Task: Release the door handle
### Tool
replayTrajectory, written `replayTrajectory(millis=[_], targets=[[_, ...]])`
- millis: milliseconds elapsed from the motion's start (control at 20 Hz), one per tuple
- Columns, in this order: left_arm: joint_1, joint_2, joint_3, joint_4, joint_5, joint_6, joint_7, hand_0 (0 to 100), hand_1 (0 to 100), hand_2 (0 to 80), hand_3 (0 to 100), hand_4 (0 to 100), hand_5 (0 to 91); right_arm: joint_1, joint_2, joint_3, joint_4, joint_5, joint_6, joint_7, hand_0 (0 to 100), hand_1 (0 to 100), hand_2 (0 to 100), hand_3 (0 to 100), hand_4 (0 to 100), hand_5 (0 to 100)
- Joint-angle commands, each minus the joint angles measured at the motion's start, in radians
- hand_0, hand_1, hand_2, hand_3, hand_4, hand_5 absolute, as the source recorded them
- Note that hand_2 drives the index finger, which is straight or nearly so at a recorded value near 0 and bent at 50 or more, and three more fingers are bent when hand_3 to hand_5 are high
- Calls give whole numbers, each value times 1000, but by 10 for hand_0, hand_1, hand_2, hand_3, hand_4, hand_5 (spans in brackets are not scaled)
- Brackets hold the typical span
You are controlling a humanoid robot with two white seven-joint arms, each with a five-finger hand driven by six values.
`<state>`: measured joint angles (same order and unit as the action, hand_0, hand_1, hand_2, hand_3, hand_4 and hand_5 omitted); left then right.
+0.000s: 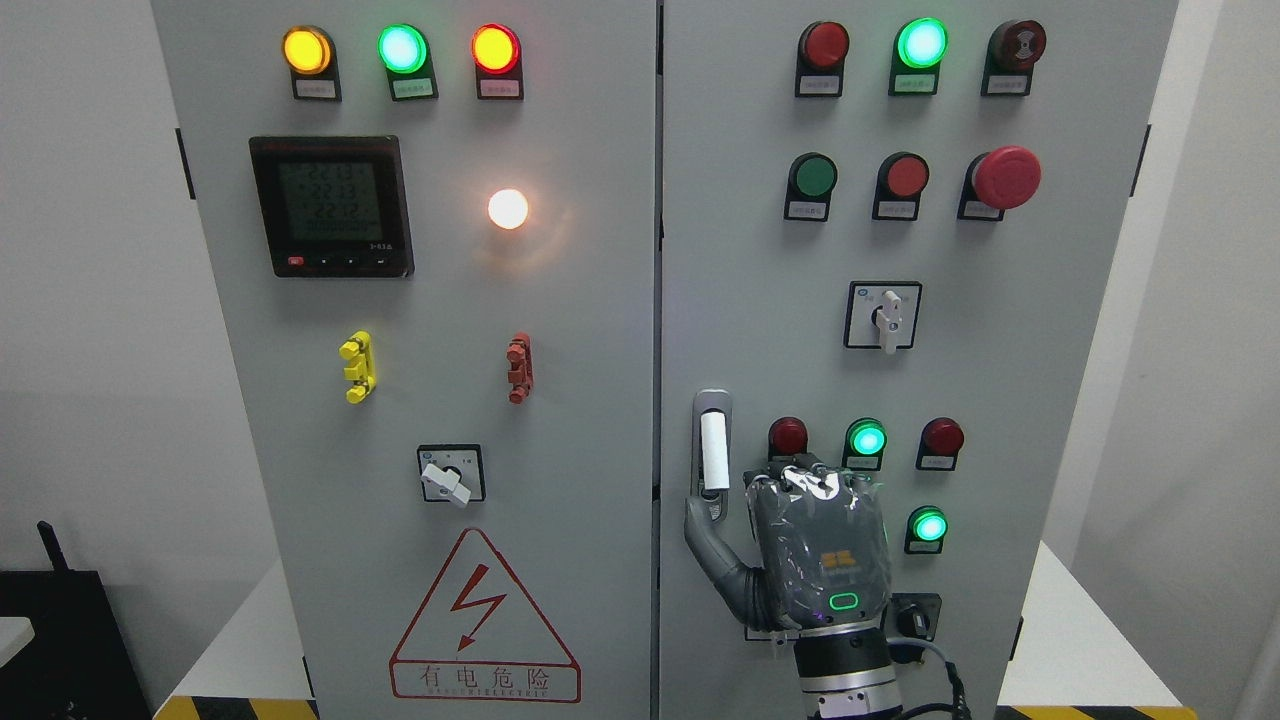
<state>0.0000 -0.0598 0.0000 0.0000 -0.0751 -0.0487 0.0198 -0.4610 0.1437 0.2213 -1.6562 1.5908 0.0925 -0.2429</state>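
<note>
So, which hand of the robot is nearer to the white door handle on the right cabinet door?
Right. The right hand is just below and right of the white door handle, its thumb reaching up beside the handle's lower end. The left hand is not in view.

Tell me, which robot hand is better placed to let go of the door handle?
The right robot hand. Its arm enters from the lower right, and its thumb reaches up to the door handle on the right cabinet door. No left robot hand is in view.

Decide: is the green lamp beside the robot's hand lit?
Yes. The green lamp just above the right hand glows brightly, unlike the dark red lamps either side.
</note>
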Motion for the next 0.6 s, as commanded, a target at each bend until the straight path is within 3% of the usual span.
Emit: replayTrajectory(millis=[0,551], targets=[[-3,0,2,9,0,0,0,120,389,0,0,0,0,-5,1,0,10,0,1,0,440,11,939,1000,891,951],[-3,0,2,9,0,0,0,120,389,0,0,0,0,-16,1,-6,26,0,9,2,437,12,945,1000,935,951]])
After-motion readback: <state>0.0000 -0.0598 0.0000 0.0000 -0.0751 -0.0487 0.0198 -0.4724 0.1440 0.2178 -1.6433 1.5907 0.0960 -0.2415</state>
